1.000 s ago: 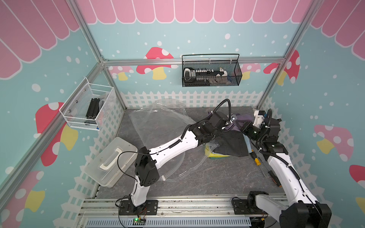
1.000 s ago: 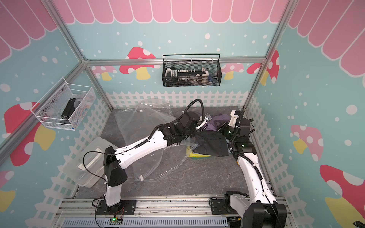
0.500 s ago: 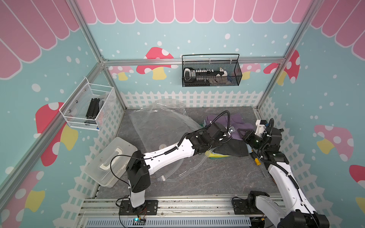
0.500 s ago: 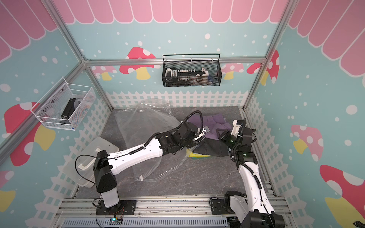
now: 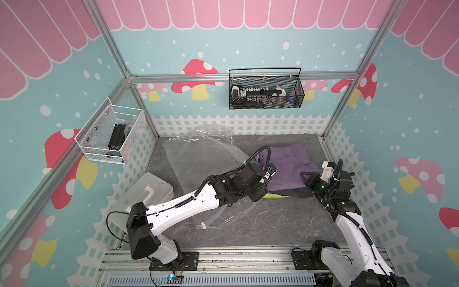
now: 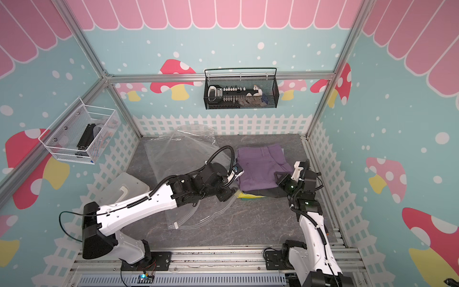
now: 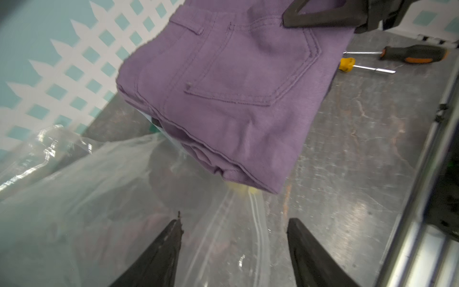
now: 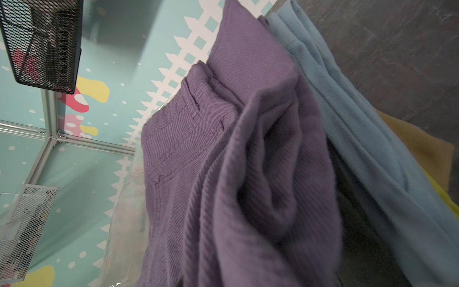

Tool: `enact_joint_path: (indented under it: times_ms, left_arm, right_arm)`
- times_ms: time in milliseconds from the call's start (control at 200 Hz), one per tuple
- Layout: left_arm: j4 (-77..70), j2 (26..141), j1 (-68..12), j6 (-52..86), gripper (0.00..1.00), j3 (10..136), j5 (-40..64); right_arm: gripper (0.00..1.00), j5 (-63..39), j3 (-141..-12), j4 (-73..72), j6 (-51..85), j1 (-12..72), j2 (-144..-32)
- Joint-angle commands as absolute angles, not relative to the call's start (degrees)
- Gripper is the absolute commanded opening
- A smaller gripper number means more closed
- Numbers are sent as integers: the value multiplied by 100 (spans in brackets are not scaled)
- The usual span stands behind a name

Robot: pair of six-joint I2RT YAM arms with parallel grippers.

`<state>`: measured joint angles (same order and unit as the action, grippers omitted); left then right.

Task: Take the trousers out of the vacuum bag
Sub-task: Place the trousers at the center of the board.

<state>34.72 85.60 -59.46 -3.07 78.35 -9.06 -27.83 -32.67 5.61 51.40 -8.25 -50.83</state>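
The trousers [image 5: 295, 192] lie as a folded stack on the table [image 5: 260, 223], at its far right, with the purple pair [image 5: 288, 166] on top in both top views [image 6: 260, 166]. Dark cloth and a strip of yellow [image 5: 273, 197] show under its near edge. The right wrist view adds a light blue pair [image 8: 360, 149] and tan cloth [image 8: 422, 149] beneath the purple.

The left gripper [image 7: 234, 218] stands wide open and holds nothing. Its two black fingers [image 7: 164, 253] hang over the bag [image 7: 99, 186], above the ridged zip edge. The stack's near corner lies just ahead of the fingertips, apart from them. The plastic reaches up to that corner. Whether the lower pairs sit inside the bag's mouth cannot be told.

The right gripper [image 5: 306, 175] is at the stack's right edge, its fingers closed together on the purple pair [image 7: 223, 87]. In the right wrist view a bunched purple fold [image 8: 248, 186] runs up to the camera and hides the fingers, so the pinch itself is not seen.

The rest of the bag [image 5: 203, 154] spreads crumpled to the left of the stack, its white clip [image 5: 203, 226] near the table's front. Two screwdrivers [image 7: 412, 53] lie on the table to the right of the stack, toward the front.
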Motion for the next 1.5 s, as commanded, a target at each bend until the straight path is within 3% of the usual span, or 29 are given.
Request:
enact_joint_path:
  times_ms: [0,435,740,895,1041,1491]
  left_arm:
    - [3196,8140,-5993,641,75,7422,-358]
    - [2738,7631,-6201,1859,79,6753,-914]
    - [2683,6597,-6411,2185,90,5924,-1055]
    - [2698,5986,-6587,2458,96,5327,-1353]
    - [2703,5618,-6802,2897,97,4814,-1676]
    - [2224,5439,-7852,4140,98,3874,-2837]
  right_arm:
    - [8,-2657,-3037,552,5062,-863,-4890]
    - [63,-1684,-2922,2095,4130,-892,-4384]
    - [92,-1428,-3732,3096,2912,-892,-3758]
    - [99,-1705,-4208,3294,2694,-849,-3683]
    - [99,-1864,-4467,3262,2692,-572,-3841]
    - [99,178,-4753,3147,2800,2012,-4794]
